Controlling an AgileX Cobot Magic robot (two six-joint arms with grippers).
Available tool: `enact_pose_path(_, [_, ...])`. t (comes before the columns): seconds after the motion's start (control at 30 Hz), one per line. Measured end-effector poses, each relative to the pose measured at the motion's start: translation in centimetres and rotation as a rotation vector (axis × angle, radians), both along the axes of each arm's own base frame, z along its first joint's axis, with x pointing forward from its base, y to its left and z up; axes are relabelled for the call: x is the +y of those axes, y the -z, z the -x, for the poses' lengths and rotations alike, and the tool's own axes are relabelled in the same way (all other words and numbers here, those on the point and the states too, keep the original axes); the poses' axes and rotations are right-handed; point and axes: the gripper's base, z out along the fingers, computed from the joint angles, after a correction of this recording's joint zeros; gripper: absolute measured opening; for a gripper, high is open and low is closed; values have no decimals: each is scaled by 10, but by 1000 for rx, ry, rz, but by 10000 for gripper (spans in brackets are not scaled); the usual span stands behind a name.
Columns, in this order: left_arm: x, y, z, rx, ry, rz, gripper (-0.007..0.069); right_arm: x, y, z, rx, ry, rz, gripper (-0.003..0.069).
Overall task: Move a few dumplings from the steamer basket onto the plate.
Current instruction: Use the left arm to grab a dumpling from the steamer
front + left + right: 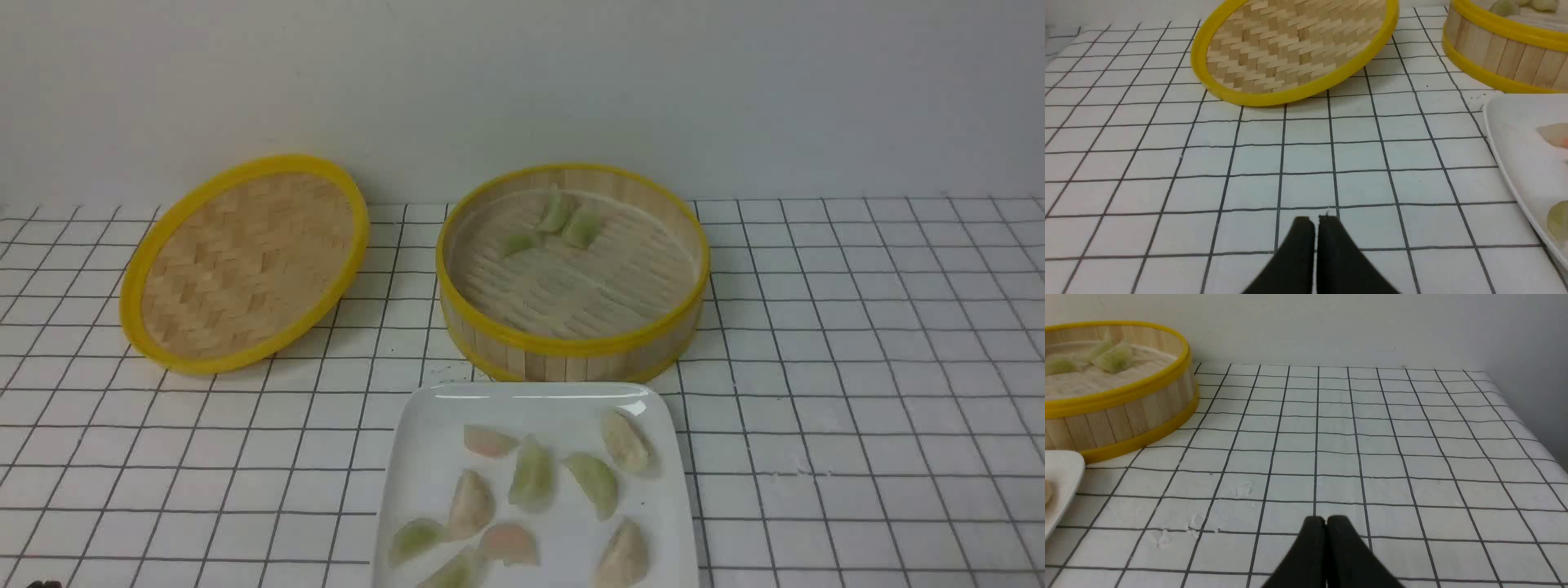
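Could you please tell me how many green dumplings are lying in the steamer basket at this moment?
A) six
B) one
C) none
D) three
D: the front view shows three green dumplings clustered near the far wall of the steamer basket, with nothing else on its slatted floor.

No text, label, brand, number or sign can be read in any view. The cloth [857, 367] carries only a plain grid of dark lines.
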Motion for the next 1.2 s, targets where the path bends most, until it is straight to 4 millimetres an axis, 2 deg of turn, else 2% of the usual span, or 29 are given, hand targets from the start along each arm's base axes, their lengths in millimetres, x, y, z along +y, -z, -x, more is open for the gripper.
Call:
enact_pose_path(0.77, [0,0,0,0,0,1,-6,0,0,0,0,0,1,-13])
enact_pose_path(0.8, [-1,-1,0,-14,-3,40,-6,0,0,0,0,0,1,-13])
enact_pose_path(0.97, [-3,-19,-4,-204,-31,296,-6,0,0,0,0,0,1,-13])
enact_pose_path(1.0, [-1,-30,-5,-325,-50,389,-6,0,0,0,0,0,1,-13])
enact_pose_path(1.1, [7,-47,-2,-527,-98,516,-6,0,0,0,1,0,1,-13])
enact_pose_path(1.2, [15,-67,4,-726,-139,588,-6,0,0,0,1,0,1,-13])
